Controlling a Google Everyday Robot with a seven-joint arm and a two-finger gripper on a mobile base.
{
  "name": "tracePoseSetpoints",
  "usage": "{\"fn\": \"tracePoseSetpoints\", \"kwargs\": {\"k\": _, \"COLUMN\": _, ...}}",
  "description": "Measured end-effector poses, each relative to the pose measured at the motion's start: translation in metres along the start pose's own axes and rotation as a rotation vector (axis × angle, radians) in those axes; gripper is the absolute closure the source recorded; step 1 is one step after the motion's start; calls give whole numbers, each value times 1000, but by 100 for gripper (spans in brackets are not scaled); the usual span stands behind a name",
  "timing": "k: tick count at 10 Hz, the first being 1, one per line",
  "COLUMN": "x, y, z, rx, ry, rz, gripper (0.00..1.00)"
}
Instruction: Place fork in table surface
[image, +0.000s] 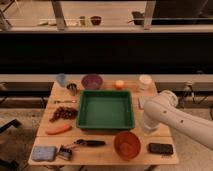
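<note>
The fork (64, 101) lies flat on the left part of the wooden table surface (102, 156), just above a bunch of dark grapes (62, 113) and left of the green tray (106, 110). My white arm (175, 117) reaches in from the right over the table's right side. My gripper (149, 128) hangs at the arm's lower end, by the tray's right rim and far from the fork. It is mostly hidden by the arm. I see nothing held in it.
A blue cup (61, 79), metal cup (72, 88), purple bowl (92, 80), orange (119, 84) and white container (145, 81) line the back. A carrot (58, 129), blue sponge (43, 152), black-handled tool (90, 143), orange bowl (127, 144) and black block (160, 148) sit in front.
</note>
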Motion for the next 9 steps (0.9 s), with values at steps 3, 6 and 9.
{"fn": "tracePoseSetpoints", "kwargs": {"k": 3, "x": -70, "y": -33, "z": -18, "rx": 40, "ry": -18, "rz": -87, "gripper": 20}}
{"fn": "tracePoseSetpoints", "kwargs": {"k": 6, "x": -145, "y": -65, "z": -39, "rx": 53, "ry": -68, "rz": -173, "gripper": 20}}
{"fn": "tracePoseSetpoints", "kwargs": {"k": 9, "x": -220, "y": -92, "z": -42, "rx": 43, "ry": -122, "rz": -247, "gripper": 20}}
